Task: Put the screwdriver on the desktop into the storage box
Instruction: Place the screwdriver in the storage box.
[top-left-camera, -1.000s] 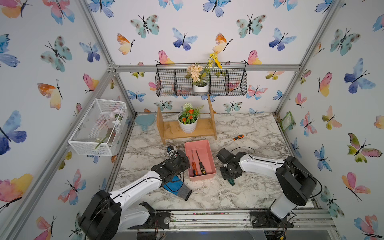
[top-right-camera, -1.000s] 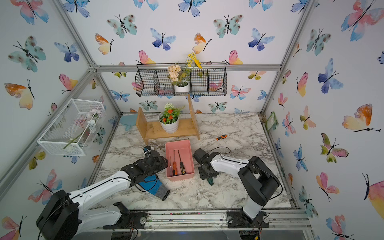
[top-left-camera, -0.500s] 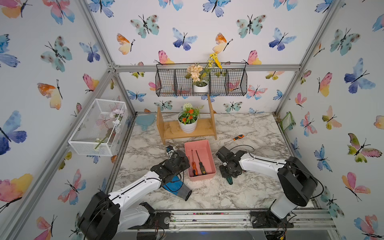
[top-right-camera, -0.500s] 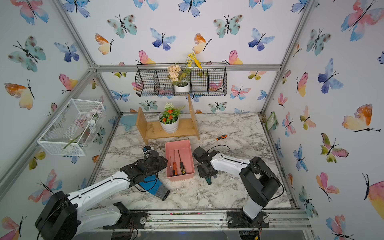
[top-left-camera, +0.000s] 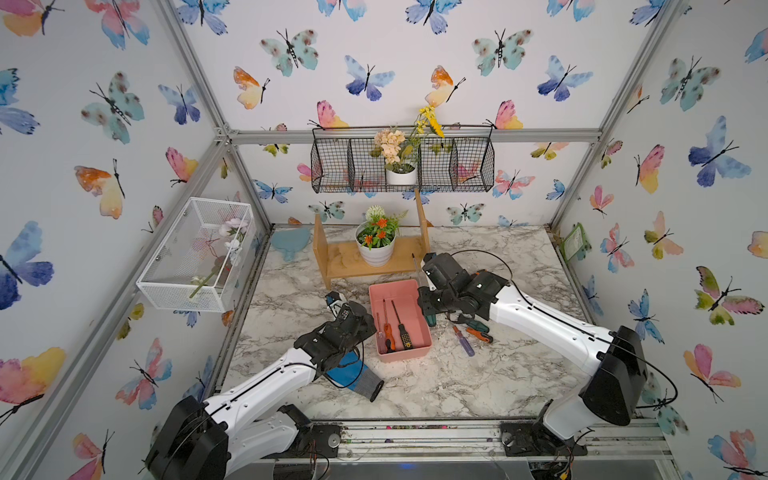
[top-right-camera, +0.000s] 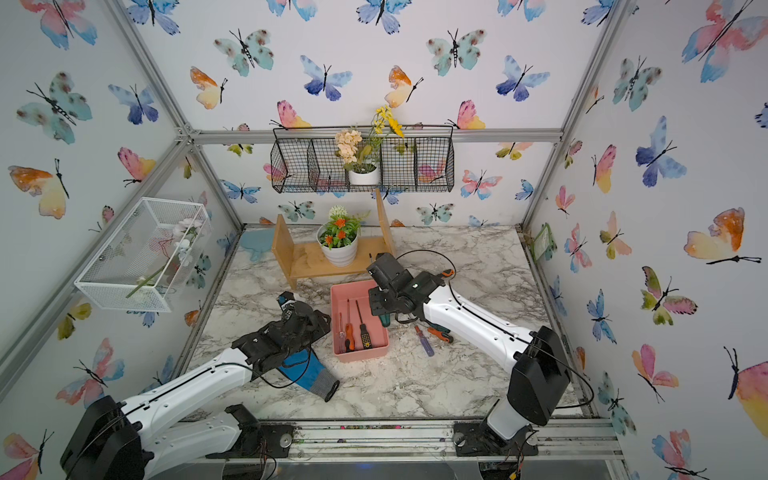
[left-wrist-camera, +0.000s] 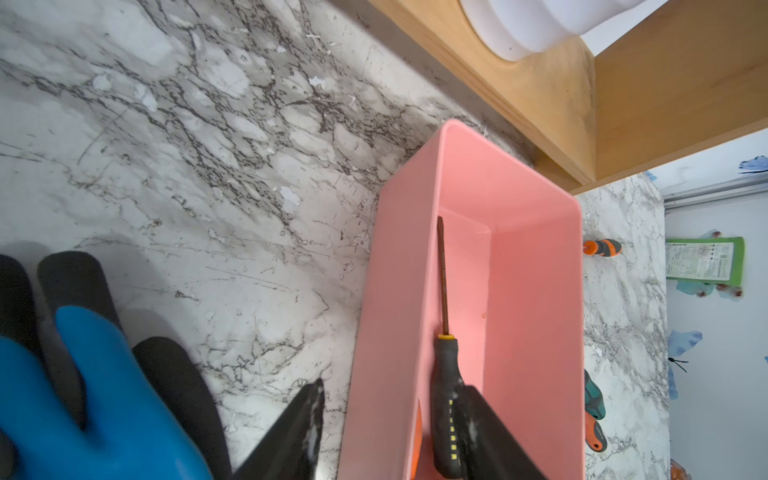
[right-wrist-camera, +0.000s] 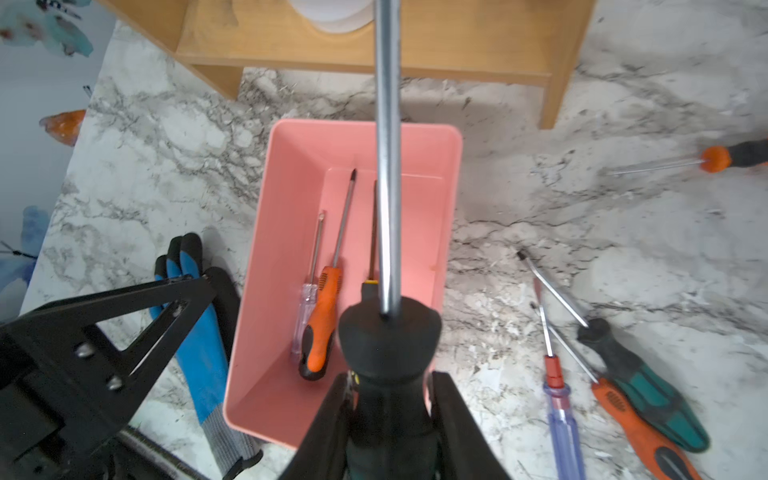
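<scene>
right gripper (right-wrist-camera: 388, 392) clamped on the handle of the held screwdriver (right-wrist-camera: 388, 332) — raised off the desktop (top-left-camera: 457, 390), over the right rim of the pink storage box (top-left-camera: 405, 356), shaft pointing to the far side. left gripper (left-wrist-camera: 390, 419) half spread, gripping nothing, its fingers (left-wrist-camera: 305, 419) either side of the box's left wall at the near end. three stored screwdrivers (top-left-camera: 402, 334) lie lengthwise in the box; loose screwdrivers (top-left-camera: 465, 344) lie on the desktop just right of it — a blue glove (top-left-camera: 353, 374) at its near left.
</scene>
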